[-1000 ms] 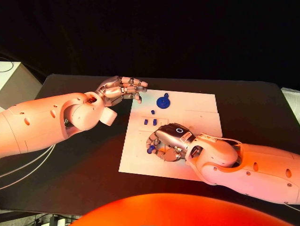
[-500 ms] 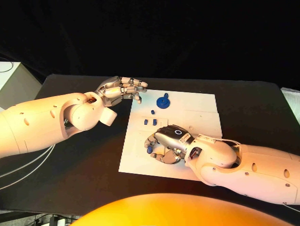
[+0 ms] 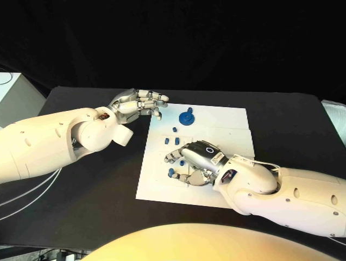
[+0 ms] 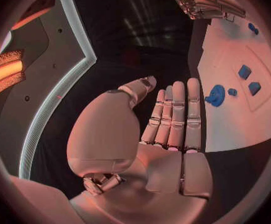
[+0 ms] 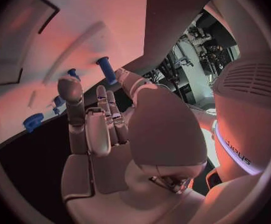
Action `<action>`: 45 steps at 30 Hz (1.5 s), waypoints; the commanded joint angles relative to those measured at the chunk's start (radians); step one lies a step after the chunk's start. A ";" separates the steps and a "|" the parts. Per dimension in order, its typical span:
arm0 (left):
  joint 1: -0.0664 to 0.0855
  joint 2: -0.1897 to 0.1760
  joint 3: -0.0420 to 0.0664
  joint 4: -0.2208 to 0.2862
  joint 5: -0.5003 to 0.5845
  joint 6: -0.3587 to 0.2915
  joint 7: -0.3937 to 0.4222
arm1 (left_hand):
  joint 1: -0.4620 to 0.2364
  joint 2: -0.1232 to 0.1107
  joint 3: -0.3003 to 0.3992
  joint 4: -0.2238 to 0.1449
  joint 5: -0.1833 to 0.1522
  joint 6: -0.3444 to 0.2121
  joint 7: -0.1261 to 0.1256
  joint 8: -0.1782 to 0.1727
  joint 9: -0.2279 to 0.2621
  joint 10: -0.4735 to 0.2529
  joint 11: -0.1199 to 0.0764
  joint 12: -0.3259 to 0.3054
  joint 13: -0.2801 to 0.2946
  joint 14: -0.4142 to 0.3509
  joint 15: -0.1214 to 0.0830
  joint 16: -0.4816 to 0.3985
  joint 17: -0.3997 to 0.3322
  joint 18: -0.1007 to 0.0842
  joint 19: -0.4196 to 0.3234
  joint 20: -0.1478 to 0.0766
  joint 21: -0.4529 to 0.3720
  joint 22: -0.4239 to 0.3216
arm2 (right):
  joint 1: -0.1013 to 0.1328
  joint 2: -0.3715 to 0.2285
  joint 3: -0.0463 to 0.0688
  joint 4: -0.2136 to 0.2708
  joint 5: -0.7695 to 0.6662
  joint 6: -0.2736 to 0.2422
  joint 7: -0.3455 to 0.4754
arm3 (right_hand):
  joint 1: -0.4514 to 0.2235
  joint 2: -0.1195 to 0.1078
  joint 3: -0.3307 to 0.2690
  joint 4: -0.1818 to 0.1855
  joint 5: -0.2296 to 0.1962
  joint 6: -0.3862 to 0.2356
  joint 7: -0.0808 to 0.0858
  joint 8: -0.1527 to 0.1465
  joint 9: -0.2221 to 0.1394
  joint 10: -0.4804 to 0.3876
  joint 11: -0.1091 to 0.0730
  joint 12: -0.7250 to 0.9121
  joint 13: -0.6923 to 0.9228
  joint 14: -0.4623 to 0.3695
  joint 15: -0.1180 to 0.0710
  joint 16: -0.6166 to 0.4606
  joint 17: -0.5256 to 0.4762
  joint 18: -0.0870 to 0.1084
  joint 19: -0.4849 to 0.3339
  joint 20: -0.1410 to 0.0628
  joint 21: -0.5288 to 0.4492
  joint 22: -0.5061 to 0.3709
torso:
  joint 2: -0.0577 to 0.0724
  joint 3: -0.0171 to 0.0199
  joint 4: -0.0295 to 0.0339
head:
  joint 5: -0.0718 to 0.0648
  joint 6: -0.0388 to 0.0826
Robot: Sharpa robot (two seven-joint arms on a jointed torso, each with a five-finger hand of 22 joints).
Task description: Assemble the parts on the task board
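The white task board [image 3: 220, 125] lies mid-table. A round blue part [image 3: 187, 118] sits near its far edge, with three small blue parts [image 3: 173, 139] just nearer. My right hand [image 3: 195, 160] rests over the board's near half, fingers spread, and a blue peg [image 3: 173, 173] lies at its fingertips. In the right wrist view the peg [image 5: 106, 68] stands on the board [image 5: 79, 25] just beyond the thumb of my right hand [image 5: 110, 134], not pinched. My left hand [image 3: 140, 103] hovers at the board's far left corner. In the left wrist view my left hand [image 4: 167, 124] holds nothing, its fingers straight beside the round part [image 4: 215, 95].
The black table [image 3: 102, 179] surrounds the board, with bare room to its left and right. A white box [image 3: 4, 95] stands off the table's left edge.
My right hand's fingers have spread a little over the near half of the board. The blue peg stays at its fingertips. My left hand has not moved.
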 commanded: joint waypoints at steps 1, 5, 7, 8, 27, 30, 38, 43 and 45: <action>0.000 0.002 0.001 0.002 0.006 0.022 0.001 | 0.000 0.008 -0.005 0.000 0.005 -0.005 0.002 0.003 -0.002 -0.002 0.007 -0.004 -0.001 0.005 0.004 -0.004 -0.002 0.013 0.008 0.002 -0.004 -0.002 | 0.001 -0.021 0.002 0.018 0.062 -0.109 0.057 | 0.016 0.005 -0.031 0.008 0.006 -0.015 0.003 -0.011 -0.006 -0.010 0.000 0.020 0.003 0.013 0.004 -0.005 -0.005 0.010 -0.003 0.001 -0.009 -0.005 | -0.002 -0.0006 -0.0012 | -0.007 0.000; 0.000 0.003 0.000 0.000 0.006 0.022 0.000 | 0.000 0.008 -0.005 0.000 0.005 -0.005 0.002 0.003 -0.002 -0.002 0.007 -0.004 -0.001 0.005 0.004 -0.004 -0.002 0.013 0.008 0.002 -0.004 -0.002 | 0.016 -0.064 0.007 0.041 0.138 -0.113 0.078 | 0.026 0.014 -0.045 0.017 0.009 -0.009 0.011 -0.011 -0.009 0.004 -0.003 0.049 0.006 0.019 0.002 0.000 0.006 0.007 0.008 -0.001 0.002 0.008 | -0.003 -0.0018 -0.0025 | -0.017 0.000; 0.000 0.004 0.000 -0.001 0.006 0.022 0.000 | 0.000 0.008 -0.005 0.000 0.005 -0.005 0.002 0.003 -0.002 -0.002 0.007 -0.004 -0.001 0.005 0.004 -0.004 -0.002 0.013 0.008 0.002 -0.004 -0.002 | 0.031 -0.094 0.009 0.053 0.223 -0.097 0.087 | 0.029 0.018 -0.044 0.024 0.010 0.005 0.009 -0.006 -0.010 0.023 -0.006 0.069 0.007 0.020 0.000 0.001 0.007 0.005 0.017 -0.002 0.013 0.021 | -0.005 -0.0025 -0.0032 | -0.025 0.000; -0.001 0.005 0.000 -0.002 0.006 0.022 0.000 | 0.000 0.008 -0.005 0.000 0.005 -0.005 0.002 0.003 -0.002 -0.002 0.007 -0.004 -0.001 0.005 0.004 -0.004 -0.002 0.013 0.008 0.002 -0.004 -0.002 | 0.041 -0.114 0.010 0.059 0.280 -0.080 0.089 | 0.030 0.019 -0.040 0.027 0.010 0.010 0.009 -0.005 -0.012 0.034 -0.006 0.079 0.008 0.021 -0.001 0.001 0.008 0.003 0.023 -0.003 0.021 0.029 | -0.005 -0.0024 -0.0033 | -0.028 0.000; -0.025 0.002 0.000 -0.006 0.018 0.013 0.010 | -0.001 0.008 -0.006 0.001 0.005 -0.006 0.003 0.003 -0.002 -0.002 0.007 -0.004 -0.002 0.005 0.004 -0.005 -0.002 0.013 0.009 0.002 -0.006 -0.003 | 0.135 -0.462 0.003 0.122 0.648 0.195 -0.075 | -0.070 0.040 -0.174 0.180 0.016 0.073 -0.040 0.165 0.043 0.478 -0.071 1.371 1.382 0.080 -0.053 0.117 0.267 -0.041 0.142 -0.051 0.228 0.256 | -0.039 -0.0061 -0.0231 | -0.117 0.008; -0.030 0.002 0.000 -0.007 0.020 0.014 0.011 | -0.001 0.008 -0.006 0.001 0.005 -0.006 0.003 0.003 -0.002 -0.002 0.007 -0.004 -0.002 0.005 0.004 -0.005 -0.002 0.013 0.009 0.002 -0.006 -0.003 | 0.135 -0.486 -0.003 0.130 0.608 0.205 -0.123 | -0.080 0.046 -0.187 0.183 0.016 0.075 -0.042 0.168 0.042 0.482 -0.072 1.375 1.390 0.082 -0.053 0.121 0.276 -0.043 0.146 -0.051 0.237 0.266 | -0.043 -0.0071 -0.0253 | -0.123 0.006; -0.039 0.000 0.000 -0.008 0.022 0.013 0.013 | -0.002 0.009 -0.006 0.002 0.005 -0.008 0.003 0.003 -0.003 -0.002 0.007 -0.004 -0.002 0.006 0.004 -0.005 -0.001 0.013 0.009 0.002 -0.007 -0.004 | 0.127 -0.513 -0.018 0.149 0.498 0.178 -0.214 | -0.112 0.055 -0.245 0.185 0.019 0.082 -0.047 0.176 0.039 0.486 -0.076 1.379 1.401 0.085 -0.056 0.127 0.292 -0.047 0.154 -0.053 0.257 0.289 | -0.053 -0.0089 -0.0287 | -0.129 0.001; -0.043 0.000 0.000 -0.008 0.024 0.013 0.013 | -0.002 0.009 -0.006 0.002 0.005 -0.008 0.003 0.003 -0.003 -0.002 0.007 -0.004 -0.002 0.006 0.004 -0.005 -0.001 0.013 0.009 0.002 -0.007 -0.004 | 0.113 -0.508 -0.022 0.152 0.455 0.165 -0.249 | -0.134 0.064 -0.300 0.186 0.020 0.085 -0.049 0.182 0.037 0.489 -0.078 1.380 1.407 0.086 -0.058 0.129 0.299 -0.049 0.158 -0.055 0.266 0.301 | -0.057 -0.0113 -0.0285 | -0.131 0.000; -0.044 0.000 0.000 -0.008 0.024 0.013 0.013 | -0.002 0.009 -0.006 0.002 0.005 -0.008 0.003 0.003 -0.003 -0.002 0.007 -0.004 -0.002 0.006 0.004 -0.005 -0.001 0.013 0.009 0.002 -0.007 -0.004 | 0.107 -0.502 -0.023 0.150 0.445 0.162 -0.257 | -0.140 0.068 -0.315 0.186 0.021 0.085 -0.050 0.184 0.037 0.490 -0.079 1.381 1.409 0.086 -0.058 0.130 0.300 -0.049 0.158 -0.055 0.267 0.303 | -0.057 -0.0120 -0.0285 | -0.130 0.000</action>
